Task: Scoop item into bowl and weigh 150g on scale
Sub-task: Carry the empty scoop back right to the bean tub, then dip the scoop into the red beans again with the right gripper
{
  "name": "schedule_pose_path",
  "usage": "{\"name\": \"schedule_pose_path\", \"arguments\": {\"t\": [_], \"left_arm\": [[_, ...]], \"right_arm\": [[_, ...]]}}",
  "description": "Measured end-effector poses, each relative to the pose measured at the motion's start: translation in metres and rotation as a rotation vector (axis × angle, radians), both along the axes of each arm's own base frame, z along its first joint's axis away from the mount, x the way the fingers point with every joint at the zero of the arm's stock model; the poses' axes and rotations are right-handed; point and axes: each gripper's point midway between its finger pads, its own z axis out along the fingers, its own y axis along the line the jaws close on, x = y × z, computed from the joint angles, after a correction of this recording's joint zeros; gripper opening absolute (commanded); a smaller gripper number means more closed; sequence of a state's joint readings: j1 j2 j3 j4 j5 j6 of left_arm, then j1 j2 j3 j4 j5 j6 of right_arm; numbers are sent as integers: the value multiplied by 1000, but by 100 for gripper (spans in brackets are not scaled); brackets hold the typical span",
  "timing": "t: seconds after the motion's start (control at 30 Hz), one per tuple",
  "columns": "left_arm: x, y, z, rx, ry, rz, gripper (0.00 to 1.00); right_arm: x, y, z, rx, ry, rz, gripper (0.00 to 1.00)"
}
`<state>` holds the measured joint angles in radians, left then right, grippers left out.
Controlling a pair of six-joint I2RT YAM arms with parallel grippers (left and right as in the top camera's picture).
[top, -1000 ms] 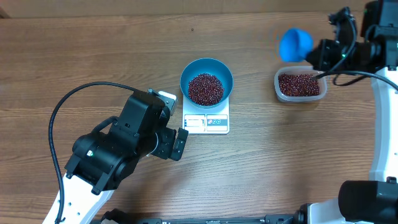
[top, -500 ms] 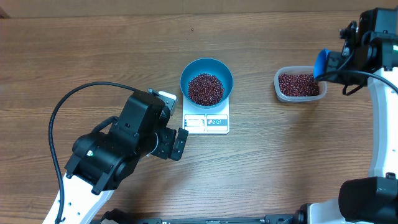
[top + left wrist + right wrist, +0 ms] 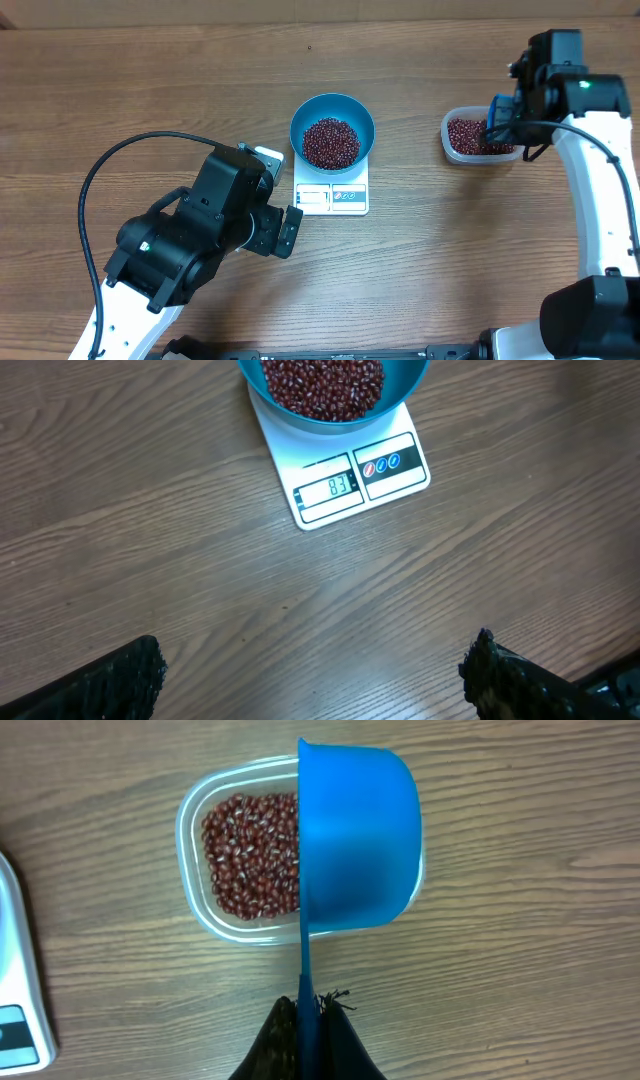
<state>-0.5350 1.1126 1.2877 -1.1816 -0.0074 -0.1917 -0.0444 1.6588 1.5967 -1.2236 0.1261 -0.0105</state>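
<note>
Centrally on the desk (image 3: 450, 260) sits the scale (image 3: 345, 197), a white rectangle whose long axis runs from the far side of the desk toward the near edge. Its display (image 3: 330, 487) and buttons are at the near end, facing the robot. In the left wrist view the scale lies slightly askew, with the display end pointing down and a little to the right, and the display reads 83. The bowl (image 3: 300, 125) stands upright, mouth up, on the scale's far end and overhangs it on both sides. A mound of beans (image 3: 330, 143) covers the bottom of the bowl.

More of them lie in a clear tub (image 3: 188, 830), which stands well to the right of the scale and apart from it. The tub's longer side runs left to right in the overhead view.

The right fingers (image 3: 290, 1042) are closed on the handle of a blue scoop (image 3: 365, 830). The scoop's long axis runs straight out from them, handle nearest and cup at the far end. It is turned on its side, so the rim stands vertical. The mouth faces left, toward the scale, and the rounded back faces right. The cup hangs over the right part of the tub; whether it touches the beans there cannot be told.

The left fingers (image 3: 115, 680) are spread wide and hold nothing. They hang over bare desk just near and left of the scale, pointing toward it.
</note>
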Motion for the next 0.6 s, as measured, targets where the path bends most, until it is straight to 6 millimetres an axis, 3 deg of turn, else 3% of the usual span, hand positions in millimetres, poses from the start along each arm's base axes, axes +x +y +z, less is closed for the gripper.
{"name": "schedule_pose_path", "arguments": {"t": [0.6], "left_arm": [[0, 0, 0, 0, 0, 0, 99]], "right_arm": [[7, 22, -13, -40, 1, 65, 4]]}}
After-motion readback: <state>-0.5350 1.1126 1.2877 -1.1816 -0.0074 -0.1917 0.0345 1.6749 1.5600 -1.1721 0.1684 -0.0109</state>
